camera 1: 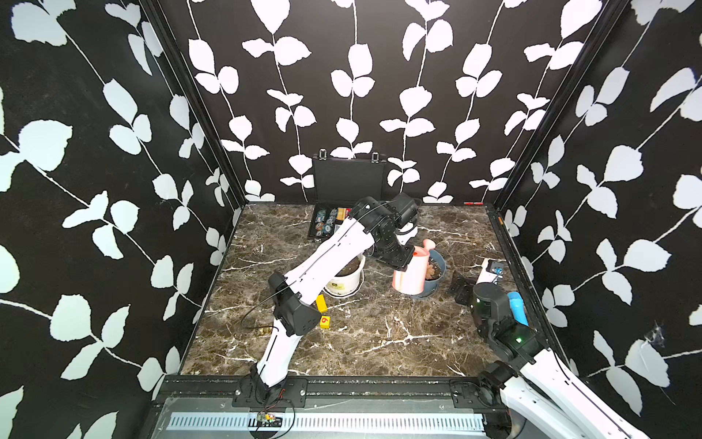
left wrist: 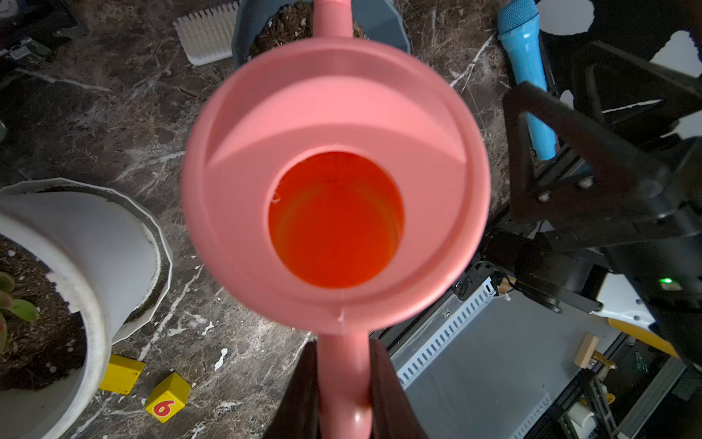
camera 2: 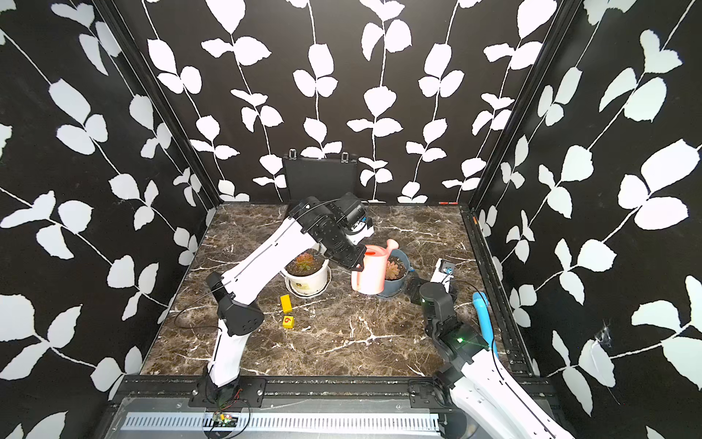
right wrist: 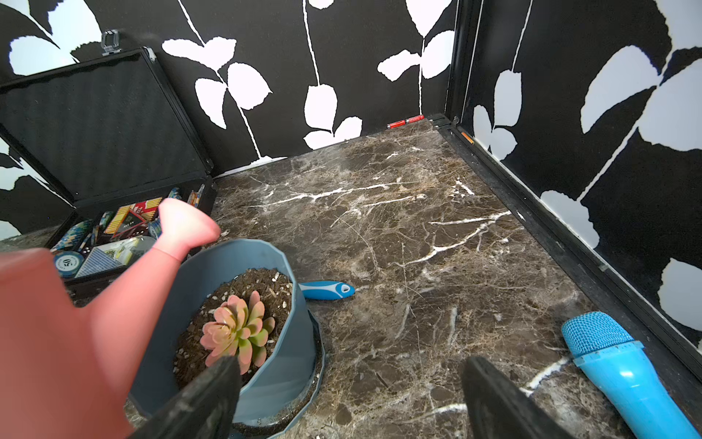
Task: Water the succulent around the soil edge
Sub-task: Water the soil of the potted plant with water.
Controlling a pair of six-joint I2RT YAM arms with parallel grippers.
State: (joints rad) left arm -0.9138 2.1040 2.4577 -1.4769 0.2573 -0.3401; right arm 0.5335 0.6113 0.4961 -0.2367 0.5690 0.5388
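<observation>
The succulent stands in its grey pot right of the table's middle in a top view, with the soil edge a dark ring inside the rim.

The step in hand looks like watering the succulent in that pot. To do it well, keep the can at the grey pot. The spout already points over the succulent's pot. Bring the tip low over the soil ring, not the leaves, then tilt slowly while working round the rim.

The left gripper is clamped on the can's handle, just right of the white pot and apart from it. The right gripper hovers near the grey pot.

In the left wrist view both fingers pinch the pink handle tightly. The can's mouth shows orange inside, and I cannot tell how full it is. The white pot lies beside the can, with a few green leaves of another succulent and some soil showing. The spout reaches over the grey pot.

In the right wrist view the jaws are spread wide with nothing between the fingers. Ahead lie the grey pot's pale rosette and the spout. The succulent is in plain view.
</observation>
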